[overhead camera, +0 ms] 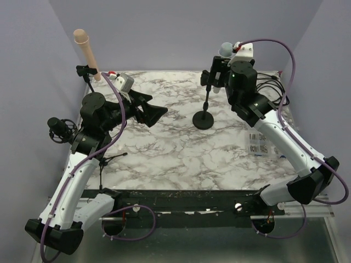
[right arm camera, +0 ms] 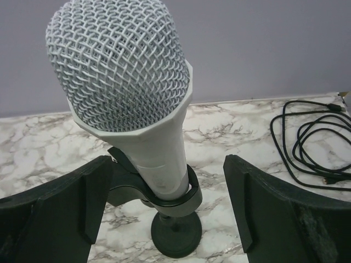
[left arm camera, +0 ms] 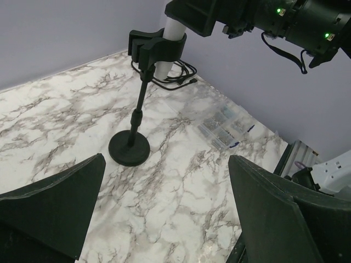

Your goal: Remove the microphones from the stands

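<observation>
A: Mic status?
B: Grey mesh-headed microphone (right arm camera: 131, 104) is seated in the clip of the black round-base stand (right arm camera: 174, 235), a little right of the middle of the white marble-pattern table (overhead camera: 164, 159).
A: Right claw?
B: Right gripper (right arm camera: 164, 203) is spread wide, one finger on each side of the mic body, no contact.
A: Left?
B: Left gripper (left arm camera: 164, 213) is open and empty, facing the stand, well apart from it.

Top cam high, rear; L wrist mid-range, R wrist close-up; all share stand (overhead camera: 204, 119).
</observation>
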### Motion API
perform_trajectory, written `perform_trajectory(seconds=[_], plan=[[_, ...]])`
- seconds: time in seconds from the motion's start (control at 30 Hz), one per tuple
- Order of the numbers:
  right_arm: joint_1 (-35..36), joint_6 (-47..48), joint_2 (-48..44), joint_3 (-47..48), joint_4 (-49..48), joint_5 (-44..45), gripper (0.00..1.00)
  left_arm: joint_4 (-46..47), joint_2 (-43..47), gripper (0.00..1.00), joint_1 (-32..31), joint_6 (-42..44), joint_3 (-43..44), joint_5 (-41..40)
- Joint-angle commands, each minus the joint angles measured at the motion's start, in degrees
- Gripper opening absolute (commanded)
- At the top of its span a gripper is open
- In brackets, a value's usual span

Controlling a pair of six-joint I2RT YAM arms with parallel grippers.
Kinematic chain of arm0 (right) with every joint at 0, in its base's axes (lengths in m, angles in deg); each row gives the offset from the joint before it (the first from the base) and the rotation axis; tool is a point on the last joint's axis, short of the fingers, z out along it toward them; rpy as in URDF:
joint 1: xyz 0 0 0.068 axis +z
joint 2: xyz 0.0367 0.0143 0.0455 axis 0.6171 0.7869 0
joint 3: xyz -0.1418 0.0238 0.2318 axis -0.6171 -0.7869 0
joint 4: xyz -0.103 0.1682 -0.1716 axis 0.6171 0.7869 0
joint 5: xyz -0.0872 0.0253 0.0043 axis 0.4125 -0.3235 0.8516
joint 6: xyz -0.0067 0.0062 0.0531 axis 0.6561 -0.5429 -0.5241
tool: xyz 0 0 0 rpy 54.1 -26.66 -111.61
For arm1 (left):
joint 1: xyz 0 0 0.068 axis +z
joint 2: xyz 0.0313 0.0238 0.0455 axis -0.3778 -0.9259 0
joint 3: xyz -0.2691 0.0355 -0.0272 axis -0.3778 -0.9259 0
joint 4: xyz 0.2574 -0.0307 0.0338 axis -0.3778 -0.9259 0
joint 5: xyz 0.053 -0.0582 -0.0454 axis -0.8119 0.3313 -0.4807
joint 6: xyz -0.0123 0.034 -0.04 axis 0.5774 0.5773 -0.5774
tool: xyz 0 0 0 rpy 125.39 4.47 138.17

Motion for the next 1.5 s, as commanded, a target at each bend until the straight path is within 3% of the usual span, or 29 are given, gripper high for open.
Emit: perform_trajectory(seconds=[0.0, 0.2, 0.37, 0.47, 0.63, 0.83, 1.0, 1.27, 1.47], plan=[[1.16, 3.33, 1.79, 1.74, -3.94, 5.96, 0.88, 0.93, -0.06, 0.99, -0.35, -0.25, 0.35, 1.27], [3.47, 7.39, 2.96, -0.80, -8.75, 11.50, 0.77, 1.45, -0.40, 0.99, -0.35, -0.32, 0.28, 2.33], [4.37, 10.67, 3.29, -2.87, -13.55, 15.02, 0.74, 1.67, -0.84, 0.99, -0.36, -1.03, 0.08, 1.70], [4.47, 11.71, 3.27, -3.83, -15.64, 15.10, 0.65, 1.84, -1.25, 0.99, -0.35, -1.02, -0.03, 1.95], [4.43, 13.15, 2.82, -5.34, -18.67, 14.01, 0.60, 1.96, -1.73, 0.99, -0.35, -0.78, -0.17, 2.24], [4.47, 15.94, 1.91, -7.95, -21.34, 6.52, 0.51, 1.91, -2.31, 0.99, -0.38, -0.52, -0.28, 2.42], [4.48, 15.16, 1.40, -8.58, -20.90, 0.82, 0.30, 2.05, -2.79, 0.99, -0.44, -0.32, -0.54, 2.27], [4.48, 9.87, -0.49, -8.65, -16.24, -14.61, 0.06, 2.17, -4.03, 0.99, -1.21, 0.53, -0.73, 2.51], [4.48, 3.96, 0.10, -6.26, -10.63, -24.73, 0.01, 1.50, -3.85, 0.97, -1.71, 1.17, -0.82, 0.31]])
